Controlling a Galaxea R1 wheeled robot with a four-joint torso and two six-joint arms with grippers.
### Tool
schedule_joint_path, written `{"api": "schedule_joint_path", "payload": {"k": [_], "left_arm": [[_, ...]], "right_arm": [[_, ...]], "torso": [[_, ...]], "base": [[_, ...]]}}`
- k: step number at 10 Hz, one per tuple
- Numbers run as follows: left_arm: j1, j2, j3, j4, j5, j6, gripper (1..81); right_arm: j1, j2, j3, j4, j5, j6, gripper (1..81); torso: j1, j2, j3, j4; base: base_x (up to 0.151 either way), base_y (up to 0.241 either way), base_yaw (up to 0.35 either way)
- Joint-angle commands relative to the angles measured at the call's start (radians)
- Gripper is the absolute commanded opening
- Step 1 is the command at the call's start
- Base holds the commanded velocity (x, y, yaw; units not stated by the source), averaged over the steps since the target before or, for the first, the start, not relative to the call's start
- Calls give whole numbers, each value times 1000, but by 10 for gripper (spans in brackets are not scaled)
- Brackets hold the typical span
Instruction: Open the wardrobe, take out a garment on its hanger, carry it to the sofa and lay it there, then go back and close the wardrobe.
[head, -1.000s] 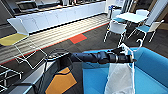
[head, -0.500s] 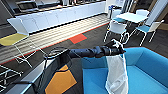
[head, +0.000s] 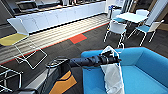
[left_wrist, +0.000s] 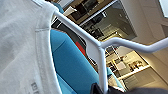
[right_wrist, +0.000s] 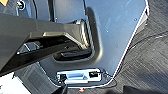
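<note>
White garment (head: 113, 77) hangs straight down from its hanger (head: 113, 51), clamped in my left gripper (head: 113, 59) above the blue sofa (head: 147, 72); the seat lies directly beneath, my left arm nearest.

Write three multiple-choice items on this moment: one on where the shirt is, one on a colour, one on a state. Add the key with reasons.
1. Where does the garment hang?
A. Over the sofa
B. Inside a wardrobe
C. On a white chair

2. What colour is the floor patch beside the striped strip?
A. Green
B. Red-orange
C. Purple

3. How is the hanger carried?
A. Lying flat on the floor
B. Held up at the end of the left arm
C. Hooked on a table edge

Key:
1 A: the shirt drapes down in front of the blue cushions.
2 B: the floor patch is red-orange.
3 B: the left pincer is at the hanger's top, shirt dangling below.
</note>
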Motion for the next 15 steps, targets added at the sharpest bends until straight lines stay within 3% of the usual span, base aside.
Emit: {"api": "schedule_joint_path", "payload": {"k": [1,4,5,8,11,14,15], "left_arm": [[-135,76,67,84,-5,1,10],[-135,76,79,91,-2,1,10],[-135,76,79,91,18,8,811],[-134,76,82,94,80,23,811],[-125,76,93,197,209,34,811],[-123,76,93,369,439,35,811],[-123,76,93,383,461,37,811]], "right_arm": [[-7,10,10,-2,-69,-3,811],[-9,10,10,-2,-69,-3,811],[-9,10,10,-2,-69,-3,811],[-6,10,10,-5,-69,-3,811],[-6,10,10,-5,-69,-3,811],[-6,9,10,-5,-69,-3,811],[-6,9,10,-5,-67,-3,811]], "torso": [[0,0,0,0],[0,0,0,0],[0,0,0,0],[0,0,0,0],[0,0,0,0],[0,0,0,0],[0,0,0,0]], "base": [[0,0,0],[0,0,0],[0,0,0],[0,0,0],[0,0,0],[0,0,0],[0,0,0]]}}
